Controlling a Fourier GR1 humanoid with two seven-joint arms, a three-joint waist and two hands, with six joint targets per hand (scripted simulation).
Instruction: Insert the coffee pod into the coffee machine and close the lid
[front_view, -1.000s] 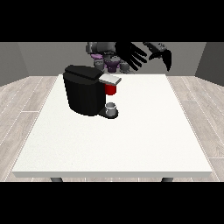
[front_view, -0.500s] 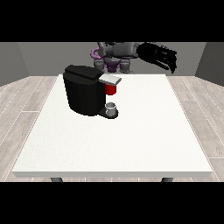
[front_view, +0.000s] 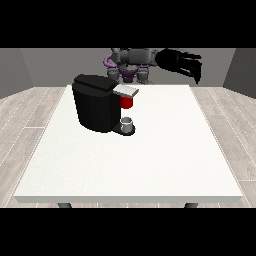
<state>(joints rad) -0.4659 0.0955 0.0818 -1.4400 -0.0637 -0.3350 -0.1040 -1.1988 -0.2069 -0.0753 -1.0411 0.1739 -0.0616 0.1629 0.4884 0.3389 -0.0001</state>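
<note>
A black coffee machine (front_view: 97, 102) stands on the white tabletop (front_view: 150, 160), towards the far edge and at the view's left of the middle. A grey lid flap (front_view: 126, 90) juts from its top towards the view's right, and a red thing at the machine (front_view: 127, 102) sits just below that flap. On the machine's low base, beneath the red thing, stands a small grey thing (front_view: 128, 122); it cannot be told for the pod, so where the coffee pod lies is not plain here. The rest of the tabletop around the machine is plain white, and nothing lies between the machine and the near edge. The robot (front_view: 131, 62) is small beyond the far edge, with grey and purple parts on its body. The hand at the view's right (front_view: 186, 64) is raised above the far right part of the tabletop, well apart from the machine and higher than its top; its dark fingers (front_view: 197, 74) point towards the view's right, with the tips bent downward, holding nothing. The other hand does not show as a separate shape; the machine's top and the robot's body fill that part of the view. No brand, label or writing can be read on the machine or anywhere else. The tabletop's legs are cut off at the bottom, and wood-look floor shows on both sides.
</note>
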